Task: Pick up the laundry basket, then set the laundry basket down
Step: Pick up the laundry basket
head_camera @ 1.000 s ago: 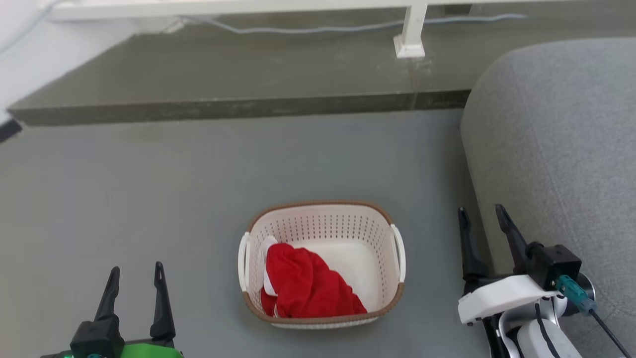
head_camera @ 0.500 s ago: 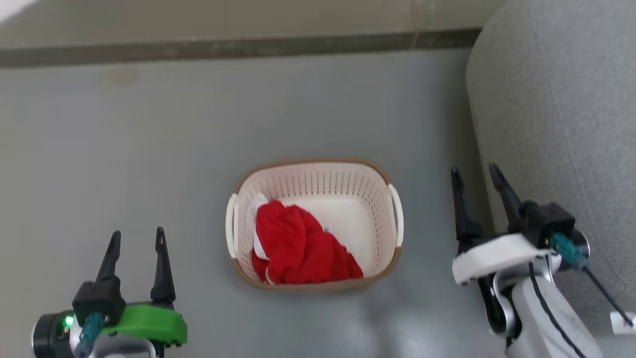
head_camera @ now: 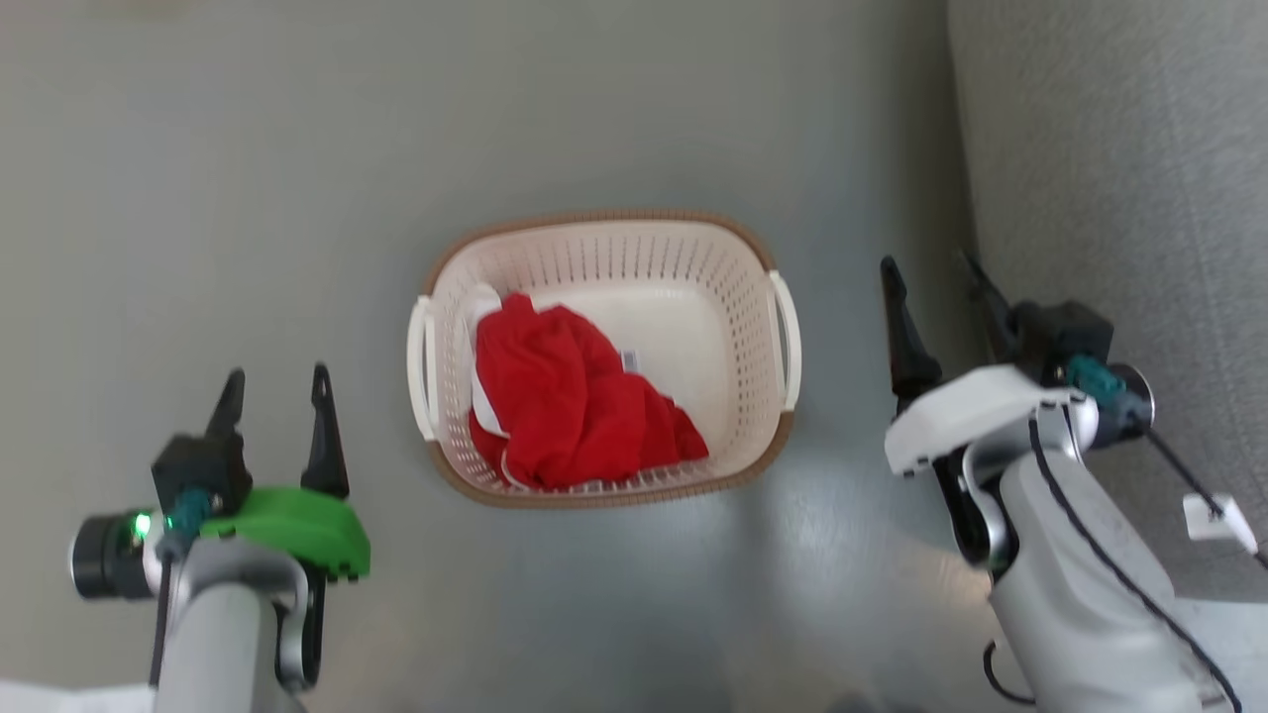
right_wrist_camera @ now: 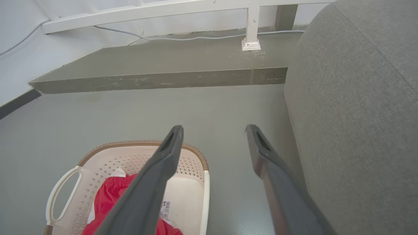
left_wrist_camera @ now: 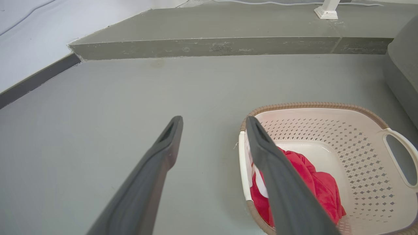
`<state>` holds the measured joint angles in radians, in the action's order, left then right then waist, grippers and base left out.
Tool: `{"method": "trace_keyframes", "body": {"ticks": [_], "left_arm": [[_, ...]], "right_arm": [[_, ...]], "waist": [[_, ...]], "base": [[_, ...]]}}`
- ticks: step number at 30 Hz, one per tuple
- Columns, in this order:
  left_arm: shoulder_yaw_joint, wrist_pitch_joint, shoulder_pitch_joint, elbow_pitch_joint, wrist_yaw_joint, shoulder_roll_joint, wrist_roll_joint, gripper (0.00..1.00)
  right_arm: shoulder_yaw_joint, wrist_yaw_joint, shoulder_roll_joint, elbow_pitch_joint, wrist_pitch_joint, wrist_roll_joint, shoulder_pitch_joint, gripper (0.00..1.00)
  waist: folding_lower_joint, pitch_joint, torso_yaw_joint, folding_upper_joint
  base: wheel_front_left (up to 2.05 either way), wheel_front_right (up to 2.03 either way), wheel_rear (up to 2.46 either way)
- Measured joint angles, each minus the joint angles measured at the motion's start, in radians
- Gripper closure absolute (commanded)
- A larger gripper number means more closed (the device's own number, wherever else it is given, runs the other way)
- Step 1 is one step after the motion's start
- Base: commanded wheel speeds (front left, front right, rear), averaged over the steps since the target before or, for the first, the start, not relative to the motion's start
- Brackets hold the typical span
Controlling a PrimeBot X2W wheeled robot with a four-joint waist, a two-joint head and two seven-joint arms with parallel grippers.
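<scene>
Both flank the laundry basket (head_camera: 614, 262) — left claw (head_camera: 277, 372) and right claw (head_camera: 927, 259) parted, holding nothing.

the laundry basket (head_camera: 634, 259) at centre frame is cream-white with rows of small perforations, its rim a brown woven pattern. the cloth (head_camera: 565, 396) inside is bright red (a sliver of white at its left edge). the floor (head_camera: 198, 198) is flat grey. the left gripper (head_camera: 277, 374) is black on a green mount, the right gripper (head_camera: 927, 259) black on white. the sofa (head_camera: 1119, 149) at right is speckled grey.
</scene>
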<state>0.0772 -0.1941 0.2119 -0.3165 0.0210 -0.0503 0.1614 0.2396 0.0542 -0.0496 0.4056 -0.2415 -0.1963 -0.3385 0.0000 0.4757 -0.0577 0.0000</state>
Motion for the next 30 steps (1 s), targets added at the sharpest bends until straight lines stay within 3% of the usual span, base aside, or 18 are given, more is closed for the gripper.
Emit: {"method": "trace_keyframes", "body": {"ticks": [17,30], "left_arm": [[0.068,0.037,0.288,-0.205,-0.044,0.006,-0.008,0.00],[0.117,0.001,0.424,-0.337,-0.073,0.017,-0.016,0.00]], "right_arm": [[0.076,0.027,-0.009,0.199,0.041,-0.115,-0.264,0.00],[0.133,0.038,-0.012,0.316,0.021,-0.167,-0.348,0.00]], "waist": [[0.0001,0.258,0.005,0.0000],[0.0002,0.418,0.030,0.0000]], "base": [[0.00,0.00,0.00],[0.00,0.00,0.00]]}}
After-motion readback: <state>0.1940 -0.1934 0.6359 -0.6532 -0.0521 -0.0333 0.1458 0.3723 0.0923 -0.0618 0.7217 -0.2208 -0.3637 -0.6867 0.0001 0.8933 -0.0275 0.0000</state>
